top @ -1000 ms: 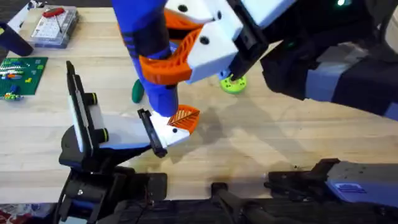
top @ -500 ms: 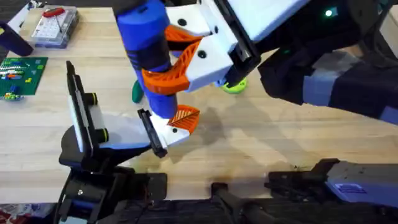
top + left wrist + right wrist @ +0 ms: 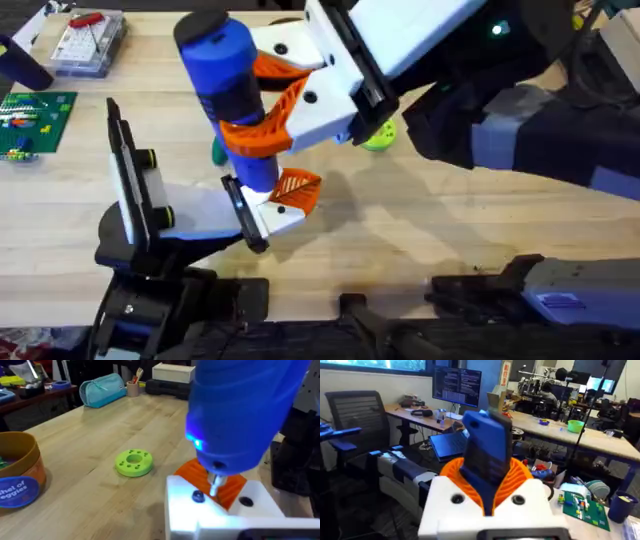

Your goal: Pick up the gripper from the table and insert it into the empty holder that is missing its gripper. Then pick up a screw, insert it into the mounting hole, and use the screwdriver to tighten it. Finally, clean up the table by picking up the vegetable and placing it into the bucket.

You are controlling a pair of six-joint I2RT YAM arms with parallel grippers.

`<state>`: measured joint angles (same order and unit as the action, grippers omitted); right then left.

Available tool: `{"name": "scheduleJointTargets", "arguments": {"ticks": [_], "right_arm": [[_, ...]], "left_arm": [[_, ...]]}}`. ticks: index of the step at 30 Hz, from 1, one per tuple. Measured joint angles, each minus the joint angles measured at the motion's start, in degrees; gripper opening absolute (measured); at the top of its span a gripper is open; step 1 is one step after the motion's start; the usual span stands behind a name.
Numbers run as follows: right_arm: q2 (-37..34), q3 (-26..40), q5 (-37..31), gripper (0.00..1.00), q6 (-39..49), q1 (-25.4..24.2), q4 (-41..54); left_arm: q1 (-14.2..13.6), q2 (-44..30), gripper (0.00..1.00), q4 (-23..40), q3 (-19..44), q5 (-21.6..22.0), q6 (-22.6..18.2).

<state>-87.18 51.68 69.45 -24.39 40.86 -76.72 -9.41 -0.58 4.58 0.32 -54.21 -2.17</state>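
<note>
Screwdriver (image 3: 232, 95): your right gripper (image 3: 285, 105) is clamping it upright over the white mounted gripper (image 3: 275, 205). Vegetable (image 3: 219, 150) and green disc (image 3: 378, 135) are lying behind; your left gripper's state, I cannot tell.

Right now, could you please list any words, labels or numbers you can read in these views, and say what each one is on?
"...hel of ...eggies", partly cut off: blue label on the bucket.
Print on the green circuit board: too small to read.
Monitor text: too blurred to read.

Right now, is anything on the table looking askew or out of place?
The thick bright-blue cylindrical screwdriver, held in the right pincer, isn't askew: it stands roughly upright over the white mount. The small dark-green oval vegetable lies on the table, not binned.
</note>
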Motion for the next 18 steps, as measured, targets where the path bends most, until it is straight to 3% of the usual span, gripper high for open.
{"name": "scheduleJointTargets", "arguments": {"ticks": [18], "right_arm": [[0.00,0.00,0.04,0.046,2.16,0.00,0.21]], "left_arm": [[0.00,0.00,0.011,0.00,0.00,0.02,0.00]]}}
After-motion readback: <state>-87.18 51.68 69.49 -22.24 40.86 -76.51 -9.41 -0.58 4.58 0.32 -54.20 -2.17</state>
